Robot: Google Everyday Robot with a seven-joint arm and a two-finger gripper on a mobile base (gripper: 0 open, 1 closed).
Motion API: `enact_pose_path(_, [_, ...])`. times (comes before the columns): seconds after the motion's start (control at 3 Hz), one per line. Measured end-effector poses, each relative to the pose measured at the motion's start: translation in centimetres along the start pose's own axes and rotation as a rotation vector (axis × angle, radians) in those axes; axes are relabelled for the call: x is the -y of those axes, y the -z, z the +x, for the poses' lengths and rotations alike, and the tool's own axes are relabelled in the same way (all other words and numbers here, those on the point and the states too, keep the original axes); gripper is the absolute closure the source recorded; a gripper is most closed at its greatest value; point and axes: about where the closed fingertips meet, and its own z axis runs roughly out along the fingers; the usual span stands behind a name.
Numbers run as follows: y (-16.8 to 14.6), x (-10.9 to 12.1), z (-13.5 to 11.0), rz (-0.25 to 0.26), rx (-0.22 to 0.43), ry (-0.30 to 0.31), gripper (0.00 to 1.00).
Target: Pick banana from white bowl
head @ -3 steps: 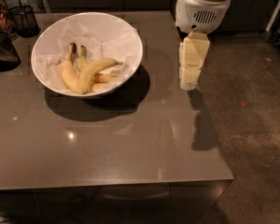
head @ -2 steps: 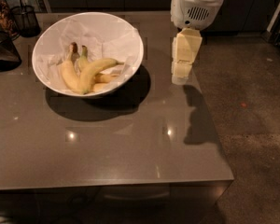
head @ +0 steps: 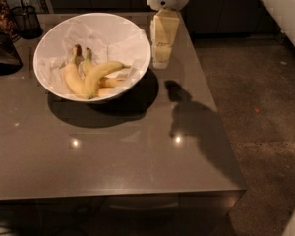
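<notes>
Camera view: a grey table [head: 113, 156] seen from above, with speckled floor [head: 255, 82] to its right
White bowl [head: 137, 38]: on the far left part of the table, lined with crumpled white paper [head: 113, 38]
Banana [head: 99, 73]: in the bowl, curved, lying across the shorter bananas [head: 71, 77], thin stem towards the bowl's right rim
Gripper [head: 161, 60]: pale, pointing down, just beside the bowl's right rim and apart from the banana
Grip: cannot tell whether released or clenched
Shadow [head: 196, 122]: the arm's dark shape on the table, near the right edge
Mesh cup [head: 27, 18]: far left corner, apart from the bowl
</notes>
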Motion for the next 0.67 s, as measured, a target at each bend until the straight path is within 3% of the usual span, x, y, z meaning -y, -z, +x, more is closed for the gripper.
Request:
enact_pose_path(0.33, [-1.04,0.99,-2.88,-0.01,0.01,0.1,0.0])
enact_pose_path(0.67, [-1.06,1.57,-3.38,0.015,0.026,0.103,0.0])
